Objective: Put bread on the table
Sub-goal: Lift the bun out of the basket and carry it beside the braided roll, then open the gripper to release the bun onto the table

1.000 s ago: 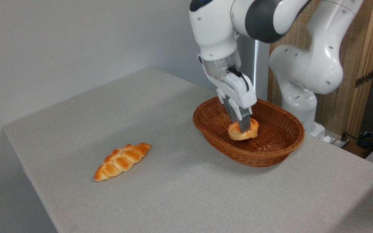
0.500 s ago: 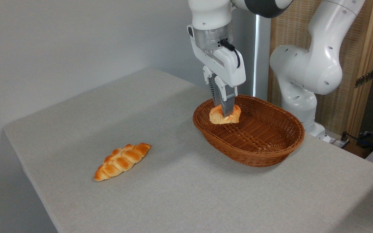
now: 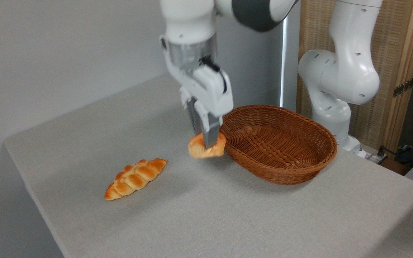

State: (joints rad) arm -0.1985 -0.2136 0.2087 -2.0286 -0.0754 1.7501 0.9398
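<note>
The bread (image 3: 201, 149), a small golden-orange bun, hangs in the air just left of the wicker basket (image 3: 281, 143), outside its rim. My gripper (image 3: 206, 144) points down and is shut on the bread, one grey finger (image 3: 210, 132) crossing its front. Below it lies the light grey table (image 3: 199, 211); the bread is a short way above the tabletop and casts a shadow there. The basket holds nothing.
A long braided loaf (image 3: 136, 178) lies on the table at the left, well apart from the gripper. The arm's white base (image 3: 335, 93) stands behind the basket. A wooden panel and cables are at the far right.
The gripper lifted the bread out of the basket, carried it left over the rim, and now holds it higher above the table. The basket is left empty.
</note>
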